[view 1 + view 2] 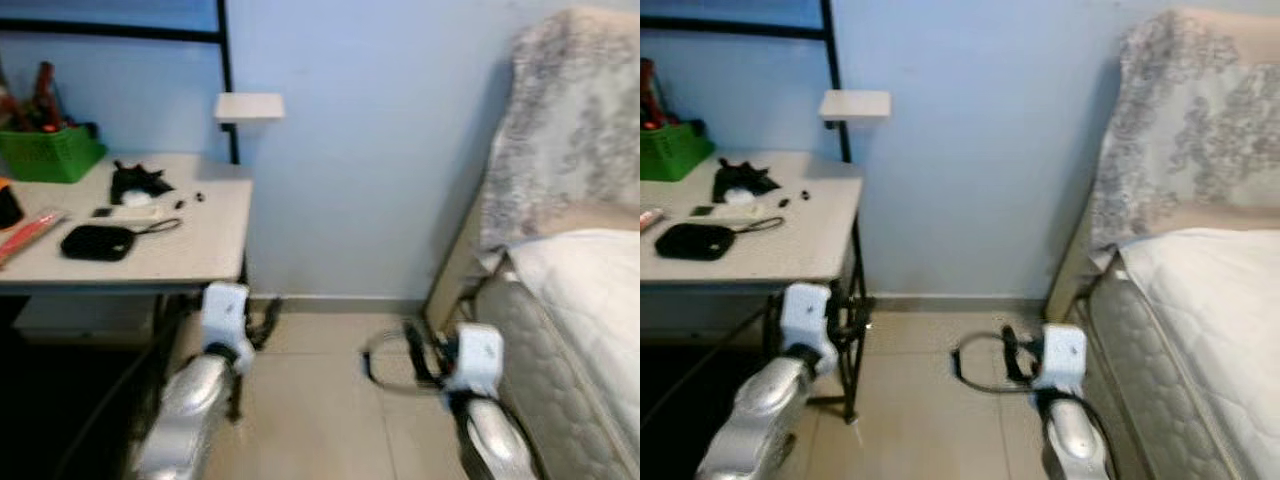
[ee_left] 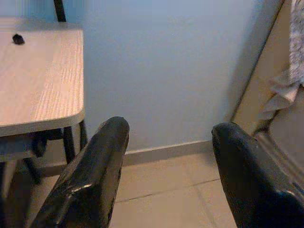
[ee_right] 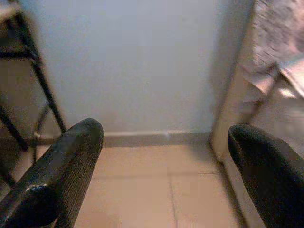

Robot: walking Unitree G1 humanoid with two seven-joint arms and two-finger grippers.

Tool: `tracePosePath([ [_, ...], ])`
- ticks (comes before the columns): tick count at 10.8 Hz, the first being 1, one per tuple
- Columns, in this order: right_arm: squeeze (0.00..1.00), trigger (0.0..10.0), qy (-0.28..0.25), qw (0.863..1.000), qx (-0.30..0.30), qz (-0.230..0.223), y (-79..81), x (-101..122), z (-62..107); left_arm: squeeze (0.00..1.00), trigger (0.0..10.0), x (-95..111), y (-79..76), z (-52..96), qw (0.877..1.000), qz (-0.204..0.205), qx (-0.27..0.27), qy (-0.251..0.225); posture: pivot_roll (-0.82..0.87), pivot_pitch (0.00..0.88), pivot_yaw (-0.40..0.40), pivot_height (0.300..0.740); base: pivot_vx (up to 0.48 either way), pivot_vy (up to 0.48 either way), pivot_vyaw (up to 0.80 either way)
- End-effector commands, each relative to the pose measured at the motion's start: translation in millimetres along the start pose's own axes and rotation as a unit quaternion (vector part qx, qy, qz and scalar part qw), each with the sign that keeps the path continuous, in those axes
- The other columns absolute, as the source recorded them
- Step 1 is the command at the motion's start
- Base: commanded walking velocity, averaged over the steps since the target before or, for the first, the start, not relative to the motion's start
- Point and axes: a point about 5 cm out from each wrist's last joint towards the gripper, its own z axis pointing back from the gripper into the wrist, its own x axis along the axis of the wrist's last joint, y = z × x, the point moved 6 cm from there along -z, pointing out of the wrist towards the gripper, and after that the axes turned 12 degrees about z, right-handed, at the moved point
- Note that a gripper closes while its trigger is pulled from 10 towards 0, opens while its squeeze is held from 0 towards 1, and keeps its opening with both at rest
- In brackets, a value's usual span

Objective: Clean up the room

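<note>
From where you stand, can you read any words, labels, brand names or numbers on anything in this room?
No text can be read anywhere.
Red and white flat pack at the edge of the desk: may carry print, too blurred to read.
Items in the green basket: any labels are too small and blurred.
Black pouch: no marking visible.
Patterned blanket on the bed: floral pattern only, no lettering.

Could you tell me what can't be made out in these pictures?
- Small bits on the desk, eye views: too small and blurred to identify.
- Basket contents: cut off by the left edge.
- Bed: cut off by the right edge.
- Under the desk: too dark.
</note>
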Motion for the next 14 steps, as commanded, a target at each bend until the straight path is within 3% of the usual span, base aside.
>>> tracePosePath([
  [1,0.00,10.0,-0.002,1.000,-0.018,0.007,-11.4,-0.3,1.1,0.00,10.0,8.8,-13.8,-4.4,1.000,-0.003,-0.018,-0.016,0.11,0.000,-0.032,0.708,0.000,-0.480,0.00],
  [5,0.00,10.0,-0.014,1.000,-0.009,0.020,-4.4,7.4,-1.3,0.00,10.0,11.3,-24.2,-17.8,0.999,0.010,-0.037,-0.017,0.10,0.000,-0.040,0.655,0.000,-0.120,0.00],
  [7,0.00,10.0,-0.016,1.000,-0.013,0.013,-4.3,7.3,0.2,0.00,10.0,5.7,-30.5,-14.7,0.997,0.014,-0.071,-0.009,0.10,0.000,-0.040,0.624,0.000,0.471,0.00],
  [10,0.00,10.0,-0.020,1.000,-0.007,0.017,1.0,9.1,-1.3,0.00,10.0,-1.4,-25.3,-15.8,0.998,-0.001,-0.066,0.004,0.11,0.000,-0.041,0.593,0.000,0.315,0.00],
  [13,0.00,10.0,-0.038,0.998,0.011,0.040,7.5,17.9,-5.3,0.00,10.0,1.4,-27.7,-16.3,0.997,-0.013,-0.075,-0.004,0.11,0.000,-0.043,0.593,0.000,0.000,0.00],
  [14,0.00,10.0,-0.035,0.999,0.011,0.023,6.2,19.3,-7.6,0.00,10.0,5.5,-27.3,-18.4,0.997,-0.001,-0.077,-0.010,0.11,0.000,-0.046,0.606,0.000,0.000,-0.44],
])
